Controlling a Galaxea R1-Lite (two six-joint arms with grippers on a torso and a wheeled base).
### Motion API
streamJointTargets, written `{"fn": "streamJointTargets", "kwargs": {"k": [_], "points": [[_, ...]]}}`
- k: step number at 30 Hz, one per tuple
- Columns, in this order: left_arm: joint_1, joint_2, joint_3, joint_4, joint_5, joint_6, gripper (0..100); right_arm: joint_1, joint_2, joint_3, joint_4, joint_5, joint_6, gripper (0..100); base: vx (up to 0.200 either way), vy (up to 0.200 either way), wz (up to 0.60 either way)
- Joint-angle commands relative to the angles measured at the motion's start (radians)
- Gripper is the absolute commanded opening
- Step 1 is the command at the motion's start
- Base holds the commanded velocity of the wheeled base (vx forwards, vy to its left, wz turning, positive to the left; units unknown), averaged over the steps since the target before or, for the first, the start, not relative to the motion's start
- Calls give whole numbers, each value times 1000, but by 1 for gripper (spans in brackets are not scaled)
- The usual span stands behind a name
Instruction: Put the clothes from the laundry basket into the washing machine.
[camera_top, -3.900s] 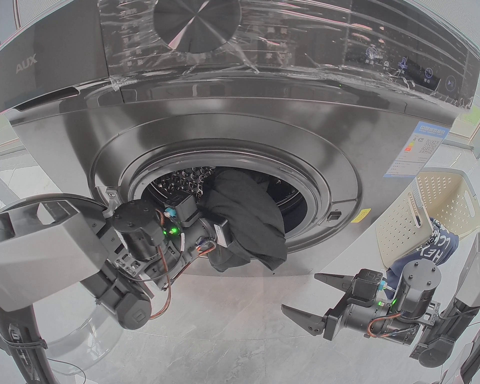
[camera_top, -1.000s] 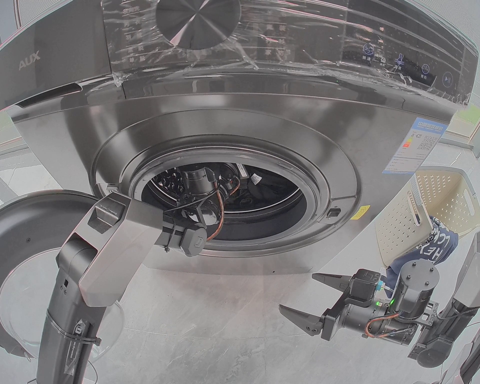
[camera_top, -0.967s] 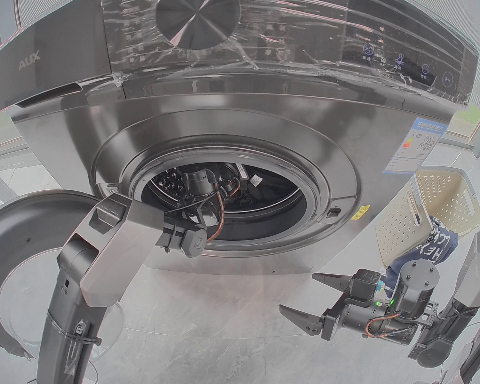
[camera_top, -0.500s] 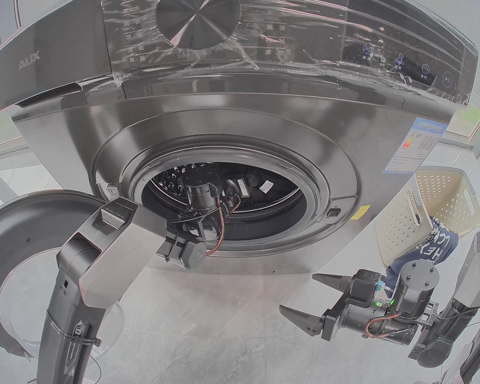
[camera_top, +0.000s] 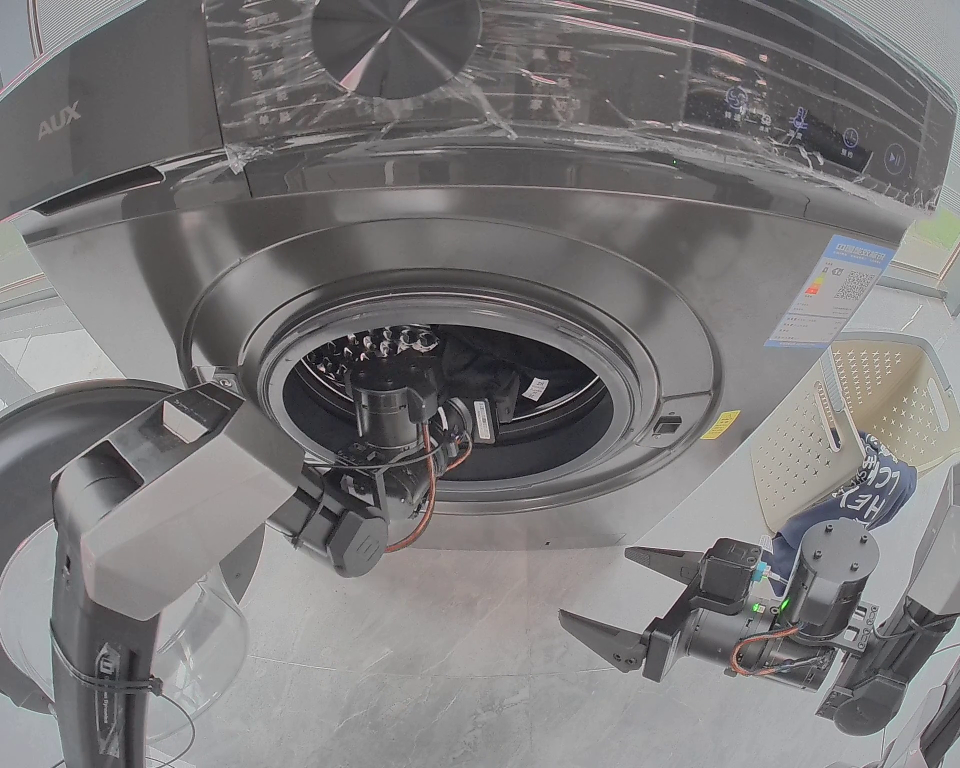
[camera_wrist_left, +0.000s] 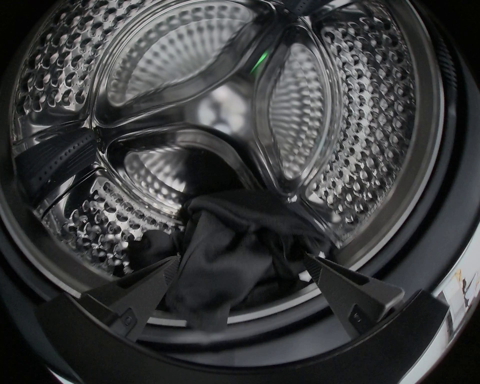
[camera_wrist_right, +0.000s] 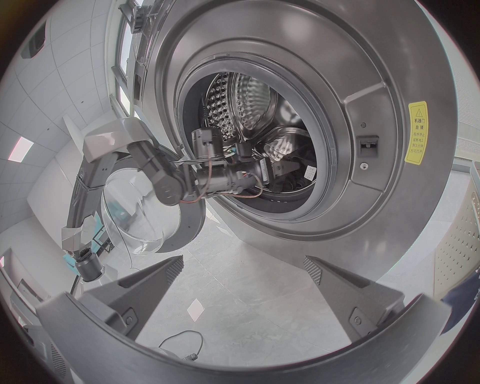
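Door of the washing machine is shown swung fully open, on the outer side of the left arm, with its glass bowl facing outward. The left gripper is seen at the mouth of the drum, pointing inward. Its fingers are spread wide and nothing is clamped by them.

A black garment is seen just beyond the left gripper's fingertips, bunched on the drum floor close behind the front lip. Part of it lies in line with the gap between the two fingers. Whether the cloth is touched by either finger cannot be told. The perforated drum wall and its raised paddles are shown behind and above the garment, farther from the gripper.

The right gripper is held low above the floor, outside the machine, below and to the right of the door opening and well apart from the black garment. Its jaws are wide open and empty, with the tips pointing toward the left arm's side.

Behind the right gripper's wrist the pale perforated laundry basket is shown. A blue garment with white lettering hangs at the basket's edge, just beside the right wrist and not held by the gripper.
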Motion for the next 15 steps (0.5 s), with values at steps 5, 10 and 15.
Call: {"fn": "streamJointTargets", "kwargs": {"k": [5,10,15], "points": [[-48,-238,337,-4,-10,58,100,-22,-18,3,-1,2,-1,100,0,0,0],[-68,-268,386,-7,-19,55,100,-22,-18,3,-2,2,-1,100,0,0,0],[-128,-301,507,-79,-19,57,100,-24,-31,11,-2,3,0,100,0,0,0]]}}
